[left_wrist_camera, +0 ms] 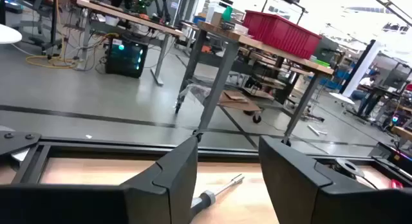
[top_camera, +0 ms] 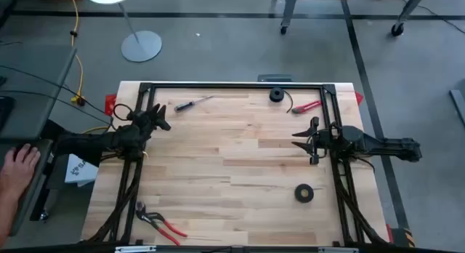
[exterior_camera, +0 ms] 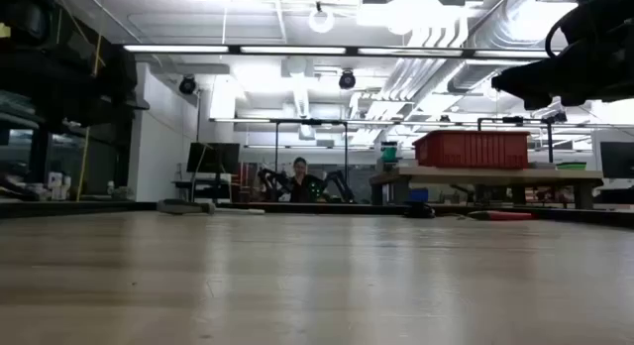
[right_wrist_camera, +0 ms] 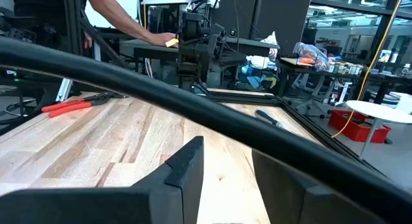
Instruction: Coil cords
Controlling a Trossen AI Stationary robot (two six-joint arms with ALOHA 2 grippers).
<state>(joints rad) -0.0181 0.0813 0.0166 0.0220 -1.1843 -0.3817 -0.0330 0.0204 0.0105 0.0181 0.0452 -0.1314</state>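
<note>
High view: cords (top_camera: 277, 95) lie well beyond right claw (top_camera: 300, 139).

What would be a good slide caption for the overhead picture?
Two robot arms wait at opposite sides of a wooden table, left end effector and right end effector empty; coiled cord lies untouched.

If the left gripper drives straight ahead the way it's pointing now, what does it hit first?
Nothing on the table: in the left wrist view the screwdriver lies on the table just ahead of the open left gripper, in line with the gap between the fingers. The gripper is held above the table, so it would pass over.
</note>
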